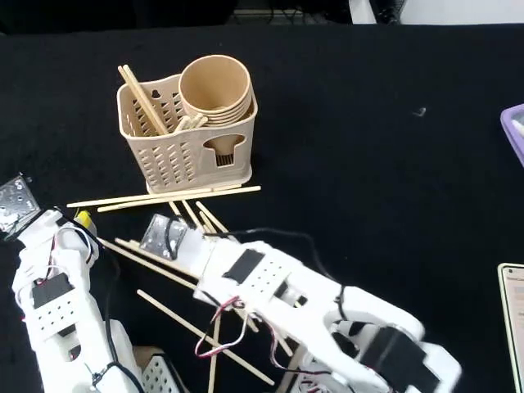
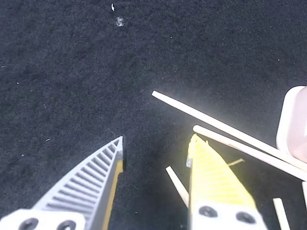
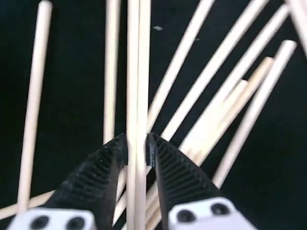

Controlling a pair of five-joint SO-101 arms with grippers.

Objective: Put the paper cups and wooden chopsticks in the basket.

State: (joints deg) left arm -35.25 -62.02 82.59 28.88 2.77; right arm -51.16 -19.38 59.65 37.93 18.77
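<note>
Tabletop [image 1: 368, 205] of black cloth, bearing a beige perforated plastic basket [image 1: 176, 155] with two compartments. A stack of tan paper cups [image 1: 214, 86] sits in one; a few slanted chopsticks [image 1: 143, 98] lean in the other. Loose pale wooden chopsticks [image 1: 164, 196] lie scattered on the cloth just before the basket. Right gripper [image 3: 135, 141]: fingers closed, apparently pinching two loose sticks. Left gripper [image 2: 157, 143]: fingers spread, near stick ends.

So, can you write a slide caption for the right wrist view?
Right gripper shut on two chopsticks, with other chopsticks scattered around on the black table.
</note>
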